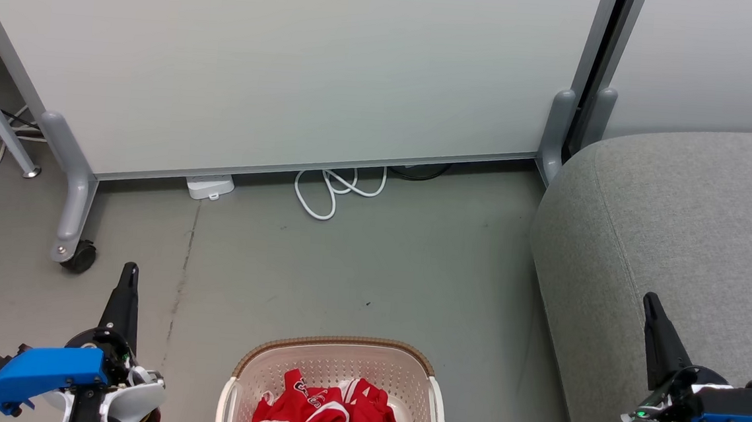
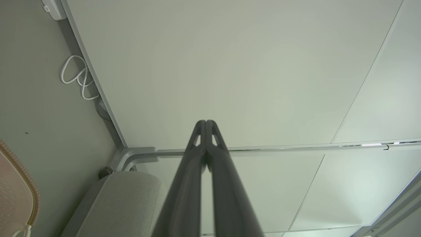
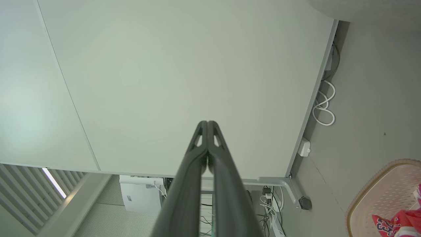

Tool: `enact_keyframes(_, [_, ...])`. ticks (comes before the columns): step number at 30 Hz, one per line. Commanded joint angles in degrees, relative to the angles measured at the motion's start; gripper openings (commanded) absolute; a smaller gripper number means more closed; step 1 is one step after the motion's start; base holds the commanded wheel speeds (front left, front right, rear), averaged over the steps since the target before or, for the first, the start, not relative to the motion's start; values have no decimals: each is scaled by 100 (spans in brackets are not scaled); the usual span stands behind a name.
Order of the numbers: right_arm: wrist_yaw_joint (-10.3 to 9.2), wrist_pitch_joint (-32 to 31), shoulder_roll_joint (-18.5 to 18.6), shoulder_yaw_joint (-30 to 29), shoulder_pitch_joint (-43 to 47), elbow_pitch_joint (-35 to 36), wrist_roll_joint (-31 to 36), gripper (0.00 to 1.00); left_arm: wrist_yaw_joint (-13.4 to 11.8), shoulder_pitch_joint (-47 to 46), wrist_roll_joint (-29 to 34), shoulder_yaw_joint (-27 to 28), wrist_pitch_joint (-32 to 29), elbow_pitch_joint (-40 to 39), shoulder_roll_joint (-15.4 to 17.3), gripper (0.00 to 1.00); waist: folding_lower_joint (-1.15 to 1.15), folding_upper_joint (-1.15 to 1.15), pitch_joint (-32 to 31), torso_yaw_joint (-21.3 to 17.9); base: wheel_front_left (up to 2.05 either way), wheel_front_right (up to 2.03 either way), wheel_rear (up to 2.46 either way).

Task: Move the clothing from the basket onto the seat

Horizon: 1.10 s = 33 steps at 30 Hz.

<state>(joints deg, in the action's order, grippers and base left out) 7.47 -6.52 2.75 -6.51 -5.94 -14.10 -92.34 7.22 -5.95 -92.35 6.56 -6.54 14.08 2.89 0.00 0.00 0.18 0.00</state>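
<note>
Red clothing [image 1: 329, 409] with white trim lies bunched in the cream basket [image 1: 333, 350], which stands on the floor at the bottom centre of the head view. A corner of the basket [image 3: 381, 200] and the red clothing [image 3: 399, 223] also show at the lower right of the right wrist view. The grey seat [image 1: 678, 245] is to the right of the basket. My left gripper [image 1: 129, 272] is shut and empty, left of the basket, fingers pointing up. My right gripper [image 1: 651, 303] is shut and empty, over the seat's left edge. Both wrist views show shut fingers, the left gripper [image 2: 206, 122] and the right gripper [image 3: 208, 123].
A pale partition panel [image 1: 280, 65] on wheeled grey feet [image 1: 74, 216] stands behind the floor area. A white cable [image 1: 338, 188] and a small white box [image 1: 209, 187] lie at its base. Bare grey floor lies between partition, basket and seat.
</note>
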Motion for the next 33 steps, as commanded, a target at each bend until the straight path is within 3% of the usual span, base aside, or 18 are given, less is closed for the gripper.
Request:
enact_keyframes(1, [5,-11,26,-5,-59,18,-16,0,54,-57,-14,4,-13,-23,-6,0,0,0,0,0,0,0,0])
enact_keyframes(33, [5,-12,26,-5,-59,18,-16,0,54,-58,-14,4,-13,-22,-6,0,0,0,0,0,0,0,0])
